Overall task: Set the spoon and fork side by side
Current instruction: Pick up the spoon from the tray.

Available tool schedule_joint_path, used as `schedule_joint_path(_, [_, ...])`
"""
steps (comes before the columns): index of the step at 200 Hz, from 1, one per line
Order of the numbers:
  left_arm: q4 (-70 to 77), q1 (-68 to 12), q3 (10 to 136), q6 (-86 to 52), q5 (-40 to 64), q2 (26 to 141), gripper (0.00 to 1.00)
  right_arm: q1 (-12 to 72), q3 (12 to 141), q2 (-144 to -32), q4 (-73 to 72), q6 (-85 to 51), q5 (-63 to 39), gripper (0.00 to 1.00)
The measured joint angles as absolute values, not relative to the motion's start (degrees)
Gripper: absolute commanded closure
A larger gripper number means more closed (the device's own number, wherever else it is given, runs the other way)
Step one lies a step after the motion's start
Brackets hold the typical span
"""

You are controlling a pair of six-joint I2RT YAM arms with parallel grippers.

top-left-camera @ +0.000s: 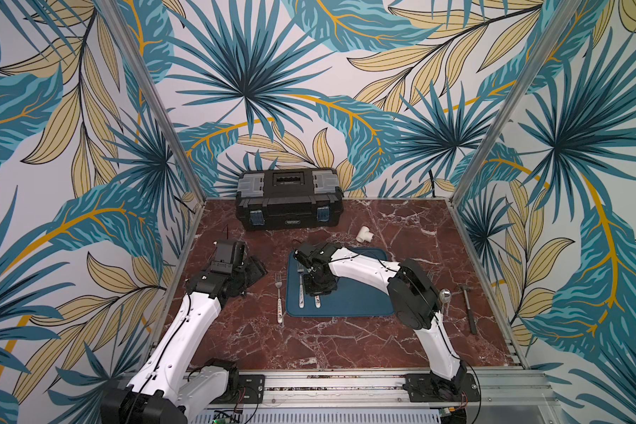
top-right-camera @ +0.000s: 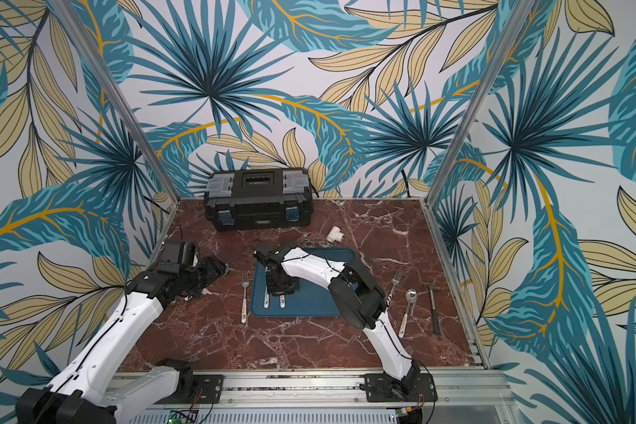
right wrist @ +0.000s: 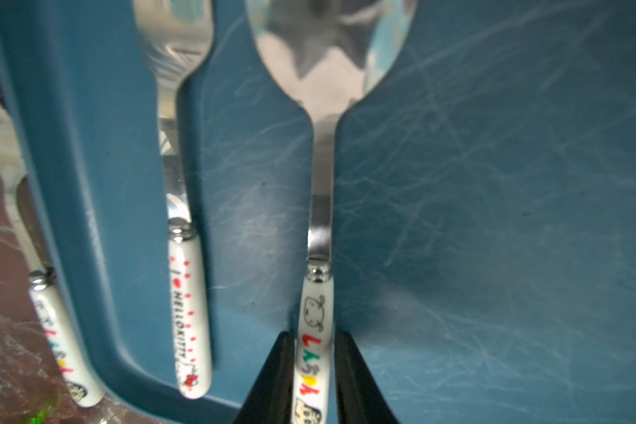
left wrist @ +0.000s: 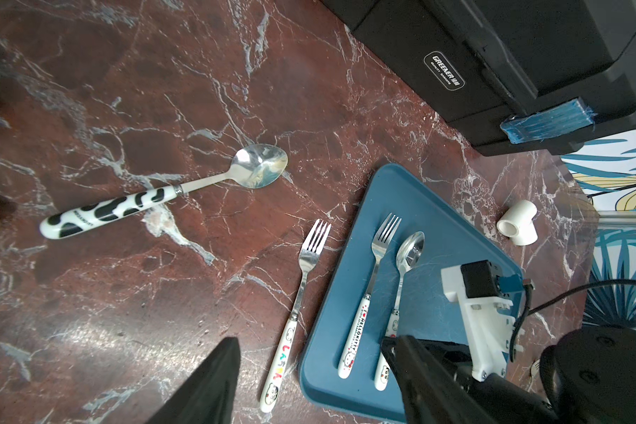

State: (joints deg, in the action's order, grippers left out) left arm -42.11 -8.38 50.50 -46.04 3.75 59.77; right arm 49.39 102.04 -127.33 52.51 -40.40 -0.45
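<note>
The spoon (right wrist: 322,183) is about to be pinched at its handle by the right tool (right wrist: 313,336), its long axis parallel to the fork (right wrist: 188,312) just beside it; the left tool (left wrist: 311,339) is spread, empty.

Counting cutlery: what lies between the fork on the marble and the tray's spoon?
The Hello Kitty fork, on the blue tray beside the spoon; left wrist view shows it.

White-handled spoon (right wrist: 322,205) beside fork (right wrist: 190,312), parallel, on tray (right wrist: 492,220)
</note>
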Motion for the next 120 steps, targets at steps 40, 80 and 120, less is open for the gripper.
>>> schedule_joint_path(40, [-42.8,-8.4,50.5,-45.8,3.7,59.7,0.28,49.4,102.0,-127.6,52.8,-41.3,0.5,0.88])
schedule_joint_path(80, [-43.2,-8.4,50.5,-45.4,3.7,58.9,0.28,49.2,98.9,-125.5,51.3,-42.6,3.0,0.90])
schedule_joint_path(120, [-43.1,-8.4,50.5,-45.4,3.8,58.4,0.28,43.4,86.6,-114.2,49.6,-43.3,8.0,0.90])
